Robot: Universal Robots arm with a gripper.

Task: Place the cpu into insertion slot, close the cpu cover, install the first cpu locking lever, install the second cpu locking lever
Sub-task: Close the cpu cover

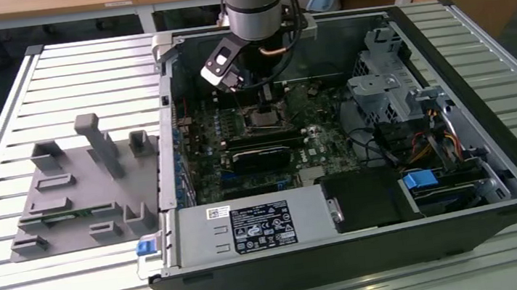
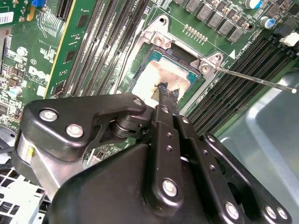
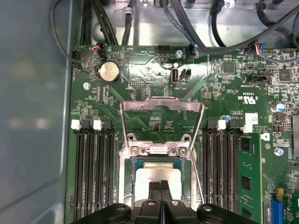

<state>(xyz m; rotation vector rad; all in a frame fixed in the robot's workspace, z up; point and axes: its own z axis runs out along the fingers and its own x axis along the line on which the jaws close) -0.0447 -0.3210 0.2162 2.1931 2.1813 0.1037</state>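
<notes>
The cpu (image 2: 156, 74), a pale silvery square with smeared stains, lies flat in the insertion slot (image 2: 180, 52) on the green board. It is also seen in the first wrist view as the cpu (image 3: 152, 176). My gripper (image 3: 161, 185) is right over it, its black fingers pressed together and their tips touching the chip's face. The cpu cover (image 3: 161, 103), a silvery frame with a large window, is swung back off the socket on its hinge. A thin locking lever (image 2: 257, 80) sticks out free beside the socket. In the exterior view my gripper (image 1: 268, 106) reaches down into the open computer case.
Long black memory slots (image 3: 96, 172) flank the socket on both sides. A coin battery (image 3: 110, 71) and cables lie beyond the cover. The grey power supply box (image 1: 248, 226) fills the case's near side. A grey fixture (image 1: 78, 187) stands on the slatted table at the exterior view's left.
</notes>
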